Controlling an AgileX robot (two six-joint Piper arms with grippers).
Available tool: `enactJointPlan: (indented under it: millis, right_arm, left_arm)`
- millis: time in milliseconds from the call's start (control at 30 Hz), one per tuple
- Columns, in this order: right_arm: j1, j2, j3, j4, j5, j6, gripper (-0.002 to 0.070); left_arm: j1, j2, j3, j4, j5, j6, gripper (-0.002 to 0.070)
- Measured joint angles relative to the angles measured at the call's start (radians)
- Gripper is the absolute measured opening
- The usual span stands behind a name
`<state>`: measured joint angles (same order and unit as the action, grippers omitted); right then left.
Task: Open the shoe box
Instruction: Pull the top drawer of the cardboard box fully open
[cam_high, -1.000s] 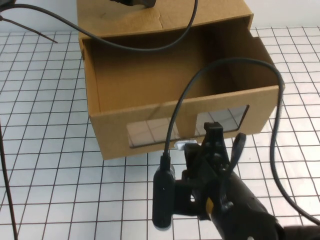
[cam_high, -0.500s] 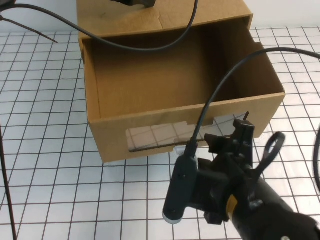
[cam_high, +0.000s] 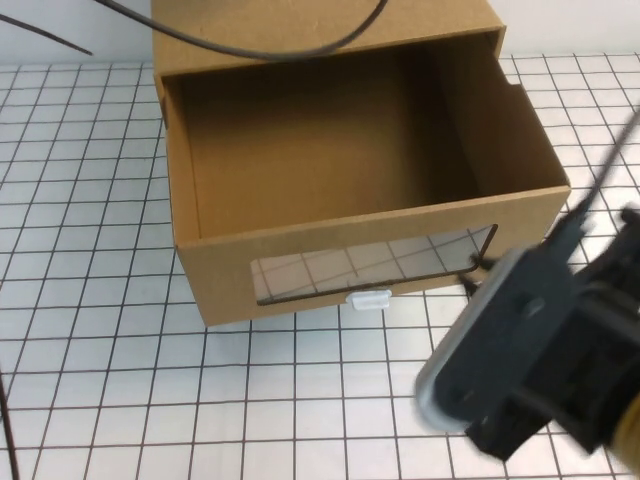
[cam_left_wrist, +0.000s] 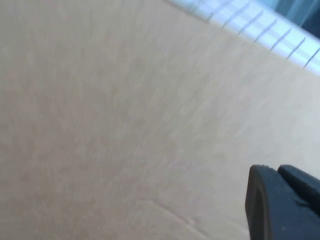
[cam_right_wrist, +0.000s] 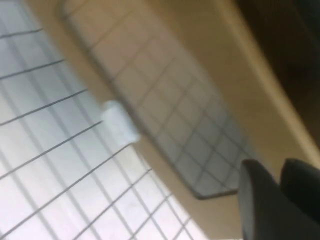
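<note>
The brown cardboard shoe box (cam_high: 320, 25) stands at the back of the table, and its drawer (cam_high: 215, 270) is pulled out toward me, with nothing inside. The drawer's front wall has a clear window (cam_high: 330, 265) and a small white pull tab (cam_high: 369, 298). My right gripper (cam_high: 540, 270) is blurred at the lower right, just off the drawer's front right corner and apart from the tab. In the right wrist view the tab (cam_right_wrist: 119, 122) and window (cam_right_wrist: 165, 110) lie beyond the right gripper (cam_right_wrist: 272, 200). My left gripper (cam_left_wrist: 282, 200) hovers close over plain cardboard (cam_left_wrist: 125, 115).
A white tabletop with a black grid (cam_high: 90, 330) surrounds the box. A black cable (cam_high: 250, 45) curves over the box's top. The right arm's body (cam_high: 540, 380) fills the lower right corner.
My right arm has drawn back from the pull tab, toward the lower right, and is now blurred. The drawer stays pulled out. The left gripper no longer shows at the top edge.
</note>
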<state>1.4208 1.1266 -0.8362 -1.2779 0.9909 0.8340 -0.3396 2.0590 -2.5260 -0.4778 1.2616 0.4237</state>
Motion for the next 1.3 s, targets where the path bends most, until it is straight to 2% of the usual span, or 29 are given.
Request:
enactJointPlan:
  millis: [133, 300, 433, 667, 833, 1000, 1133, 1300]
  right_arm:
    - [0.0, -0.063, -0.067, 0.016, 0.064, 0.0, 0.0011]
    - [-0.066, -0.09, -0.163, 0.048, 0.08, -0.032, -0.0008]
    - [-0.215, -0.092, -0.232, 0.14, 0.077, -0.106, -0.001]
    - [-0.612, -0.098, -0.27, 0.349, -0.091, -0.219, -0.0012]
    - [-0.895, -0.098, -0.27, 0.613, -0.192, -0.384, -0.0012]
    - [-1.134, -0.137, -0.218, 0.879, -0.299, -0.547, -0.0013]
    - [-1.234, -0.195, -0.122, 1.019, -0.409, -0.623, -0.0013]
    - [-1.259, -0.308, 0.052, 1.102, -0.618, -0.637, -0.0013]
  left_arm:
    - [0.0, -0.056, -0.008, -0.004, 0.005, 0.0, -0.0003]
    - [0.0, -0.112, -0.009, 0.007, 0.007, 0.006, -0.0002]
    - [0.0, -0.157, -0.009, 0.075, 0.011, -0.013, -0.0003]
    - [0.0, -0.32, 0.101, 0.173, 0.013, -0.035, -0.0002]
    - [0.0, -0.507, 0.368, 0.255, 0.001, -0.035, -0.0003]
    - [0.0, -0.789, 0.791, 0.293, -0.217, -0.035, -0.0002]
    - [0.0, -1.027, 1.167, 0.295, -0.485, -0.035, -0.0002]
    - [0.0, -1.35, 1.637, 0.287, -0.847, -0.035, -0.0002]
